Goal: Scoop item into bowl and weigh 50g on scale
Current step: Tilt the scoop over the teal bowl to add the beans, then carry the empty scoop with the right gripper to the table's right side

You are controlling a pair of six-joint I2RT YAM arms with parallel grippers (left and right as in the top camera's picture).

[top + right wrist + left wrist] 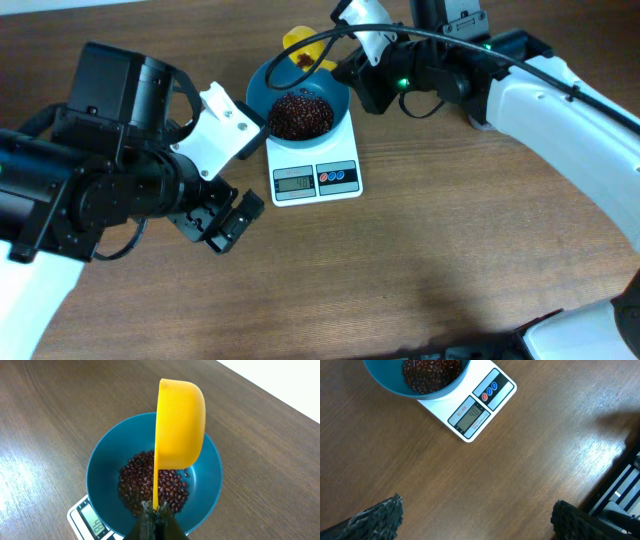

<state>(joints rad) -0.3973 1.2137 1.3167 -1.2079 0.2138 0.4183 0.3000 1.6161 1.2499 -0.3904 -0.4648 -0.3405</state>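
The teal-blue bowl [262, 92] stands on the white scale [315, 180] and holds a heap of dark red-brown beans [300, 115]. The bowl [102, 470], the beans [135, 485] and a corner of the scale [87, 520] show in the right wrist view. My right gripper [156, 512] is shut on the handle of a yellow scoop [181, 422], held tipped on its side above the bowl. In the overhead view the scoop [297, 45] is behind the bowl. My left gripper [228, 222] is open and empty, left of the scale. The scale's display [469, 416] is lit.
The wooden table [420, 260] stretches in front and to the right of the scale. The right arm [560, 100] reaches in from the right, its black cable arching over the bowl. The left arm [90, 190] fills the left side.
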